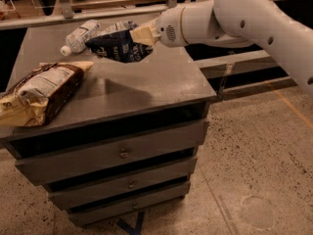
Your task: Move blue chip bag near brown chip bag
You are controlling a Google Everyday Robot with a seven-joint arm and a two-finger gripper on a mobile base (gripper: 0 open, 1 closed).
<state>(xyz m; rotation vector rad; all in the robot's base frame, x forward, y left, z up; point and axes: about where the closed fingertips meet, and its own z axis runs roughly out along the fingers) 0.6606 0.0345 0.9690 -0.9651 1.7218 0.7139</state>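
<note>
The blue chip bag (117, 44), small, dark navy and crinkled, hangs in the air above the back middle of the grey cabinet top (161, 82). My gripper (139, 35) is shut on its right end and holds it clear of the surface. The brown chip bag (41, 91), large and puffy with cream ends and a white label, lies on the left of the cabinet top, to the lower left of the blue bag.
A clear plastic bottle with a white cap (78, 35) lies at the back left, just behind the blue bag. The cabinet has drawers (122, 153) below. A shelf rail (98, 13) runs behind. Speckled floor (259, 170) lies to the right.
</note>
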